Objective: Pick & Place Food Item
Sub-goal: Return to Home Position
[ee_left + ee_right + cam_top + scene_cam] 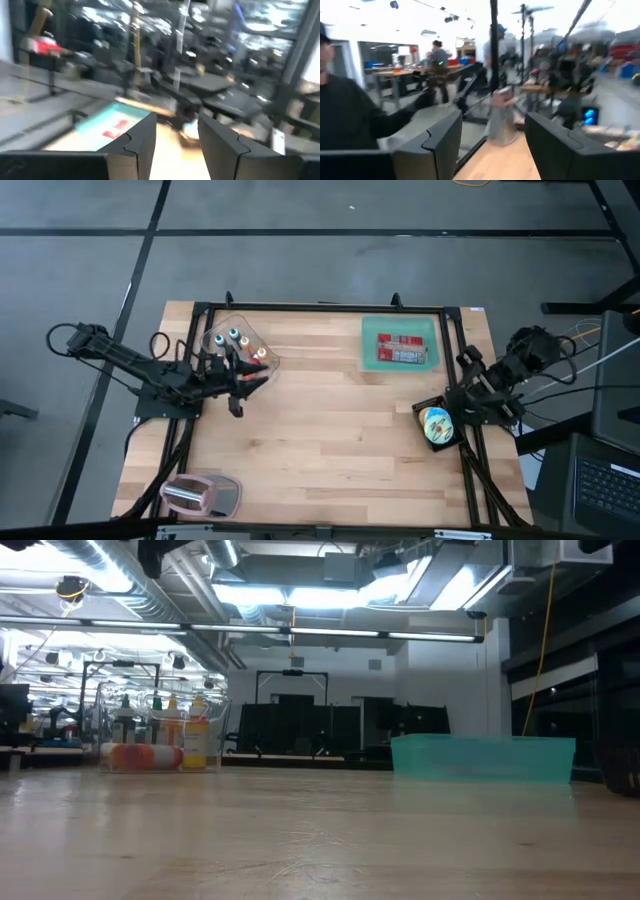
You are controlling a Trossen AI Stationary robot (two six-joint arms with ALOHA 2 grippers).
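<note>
A teal tray (400, 345) at the far right holds a red food packet (401, 348); the left wrist view shows the same tray (112, 125). A black dish (437, 426) with a round, colourful item lies at the right edge. My right gripper (447, 403) hovers just beside the dish, open, and nothing lies between its fingers (492, 125). At the far left a clear bin (237, 345) holds several bottles. My left gripper (243, 385) is next to this bin, raised and open, with nothing in the gap between its fingers (177, 125).
A metal grater (200, 494) lies near the table's near left corner and also shows in the right wrist view (502, 120). A black frame (320, 307) borders the wooden table. People stand in the room beyond (350, 115). Bare wood lies in the middle (330, 440).
</note>
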